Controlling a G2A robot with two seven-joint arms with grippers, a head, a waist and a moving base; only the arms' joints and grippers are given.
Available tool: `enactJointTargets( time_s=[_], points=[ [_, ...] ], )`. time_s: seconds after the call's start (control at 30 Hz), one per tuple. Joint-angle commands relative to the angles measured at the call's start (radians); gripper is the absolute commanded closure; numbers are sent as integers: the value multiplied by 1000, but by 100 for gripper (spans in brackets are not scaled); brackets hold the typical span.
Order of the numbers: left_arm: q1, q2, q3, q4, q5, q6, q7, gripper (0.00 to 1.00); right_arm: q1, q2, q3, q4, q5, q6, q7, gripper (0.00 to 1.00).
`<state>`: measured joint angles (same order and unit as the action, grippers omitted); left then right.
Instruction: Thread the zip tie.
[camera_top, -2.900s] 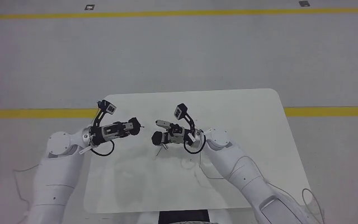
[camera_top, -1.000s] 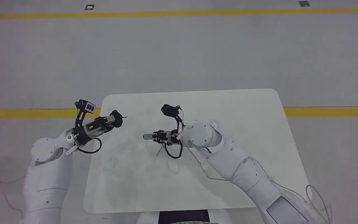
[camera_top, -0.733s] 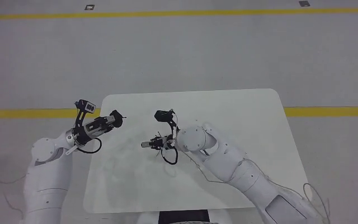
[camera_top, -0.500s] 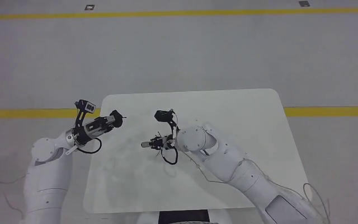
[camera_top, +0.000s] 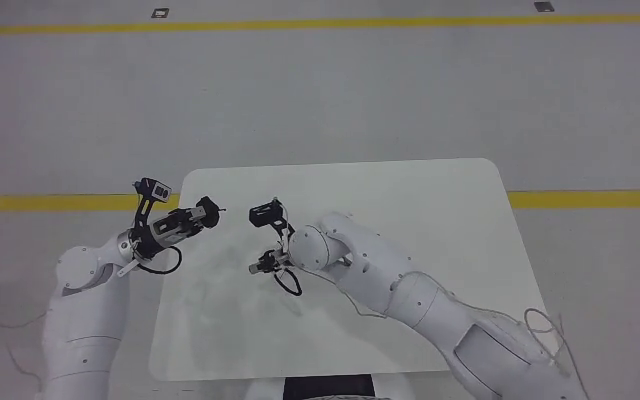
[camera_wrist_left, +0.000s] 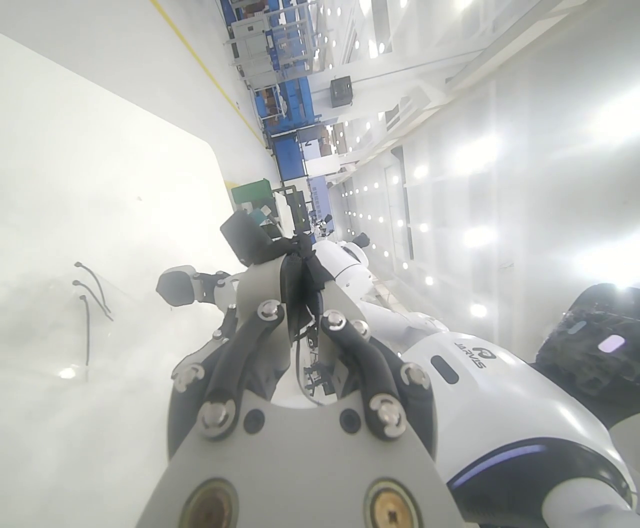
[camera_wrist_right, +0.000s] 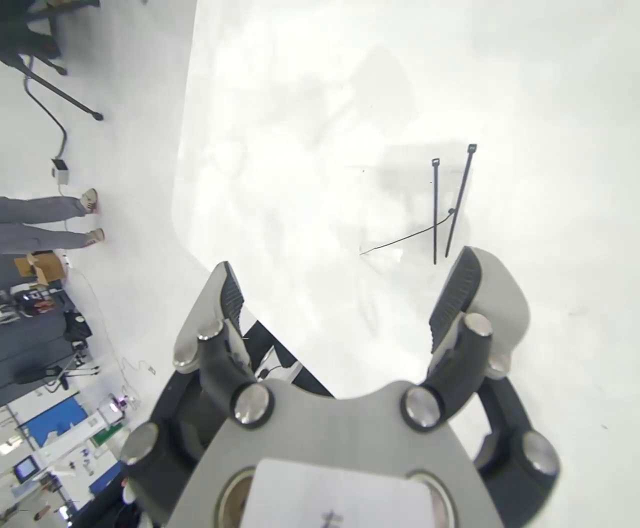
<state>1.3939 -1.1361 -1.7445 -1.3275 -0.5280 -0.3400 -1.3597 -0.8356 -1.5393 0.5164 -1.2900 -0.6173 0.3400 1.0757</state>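
The left end effector (camera_top: 210, 212) hung over the left edge of the table (camera_top: 430, 200), toward its far corner, well apart from the other arm; its fingers (camera_wrist_left: 260, 320) were pressed together at the tips, pinching a small black zip tie (camera_wrist_left: 300, 246), of which a dark, knot-like bit stuck out past them; how far that tie was threaded could not be told; the right end effector (camera_top: 258, 267) was over the left-middle part of the table, nearer than the left one and to its right; its wrist view showed it (camera_wrist_right: 345, 262) spread wide, the ribbed pads facing each other with nothing between them; three loose zip ties (camera_wrist_right: 435, 210) lay flat on the table near it, just beyond its fingertips; two of them were straight and lay side by side, almost parallel, heads pointing the same way; the third was thinner and curved, and ran across the lower part of one straight tie toward the other.
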Motion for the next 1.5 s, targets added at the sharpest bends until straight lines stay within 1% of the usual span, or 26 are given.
enactJointTargets(
  time_s=[0.0, 0.33, 0.4, 0.47, 0.57, 0.67, 0.73, 0.77, 0.8, 0.83, 1.0, 1.17, 1.47],
  points=[
    [0, 0, 0, 0, 0, 0, 0, 100, 9, -15, -6, 24, 0, 0, 21, 0],
    [0, 0, 0, 0, 0, 0, 0, 100, 9, -15, -6, 24, 0, 0, 21, 0],
    [0, 0, 0, 0, 0, 0, 0, 100, -3, -14, -6, 29, -4, -12, 5, 0],
    [0, 0, 0, 0, 0, 0, 0, 100, -2, -15, -12, 33, -20, -16, 14, 0],
    [0, 0, 0, 0, 0, 0, 0, 100, 12, -24, -26, 49, -22, -29, 34, 0],
    [0, 0, 0, 0, 0, 0, 0, 100, 29, -41, -42, 77, -25, -22, 29, 0],
    [0, 0, 0, 0, 0, 0, 0, 100, 43, -55, -57, 103, -35, -5, 26, 0],
    [0, 0, 0, 0, 0, 0, 0, 100, 47, -61, -61, 111, -32, 0, 22, 5],
    [0, 0, 0, 0, 0, 0, 0, 100, 51, -69, -65, 125, -27, 0, 15, 31],
    [0, 0, 0, 0, 0, 0, 0, 100, 54, -75, -69, 138, -28, 0, 11, 51],
    [0, 0, 0, 0, 0, 0, 0, 100, 66, -103, -79, 200, -30, 0, -10, 60],
    [0, 0, 0, 0, 0, 0, 0, 100, 71, -125, -81, 249, -46, 0, -17, 59],
    [0, 0, 0, 0, 0, 0, 0, 100, 66, -155, -70, 298, -111, 0, -25, 64]
  ],
)
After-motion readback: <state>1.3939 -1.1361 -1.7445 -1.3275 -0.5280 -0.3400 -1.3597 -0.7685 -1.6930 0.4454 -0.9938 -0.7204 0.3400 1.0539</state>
